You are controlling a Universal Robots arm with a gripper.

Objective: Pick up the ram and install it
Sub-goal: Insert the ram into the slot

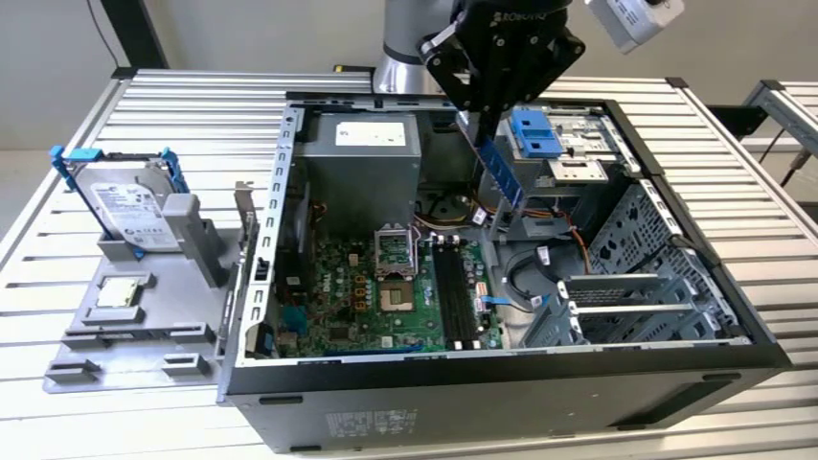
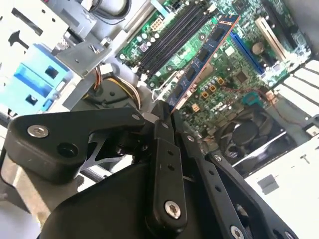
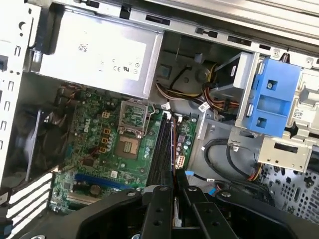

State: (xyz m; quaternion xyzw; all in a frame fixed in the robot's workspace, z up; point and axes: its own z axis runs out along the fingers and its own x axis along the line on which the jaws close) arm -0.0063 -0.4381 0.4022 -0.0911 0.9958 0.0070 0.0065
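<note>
My gripper (image 1: 486,107) is shut on the ram (image 1: 500,172), a long thin blue board with black chips that hangs down from the fingers over the open computer case (image 1: 715,359). In the second wrist view the ram (image 2: 202,62) juts out from between the closed fingers (image 2: 162,134) towards the motherboard. It hovers above the black memory slots (image 1: 451,287), apart from them. The first wrist view shows the ram edge-on as a thin line (image 3: 173,149) running over those slots (image 3: 160,149).
A hard drive in a blue frame (image 1: 125,203) and a small square chip (image 1: 119,292) sit on the grey fixture at the exterior view's left. Inside the case are the power supply (image 1: 364,158), the processor socket (image 1: 397,251), a blue drive caddy (image 1: 534,132) and loose cables (image 1: 537,264).
</note>
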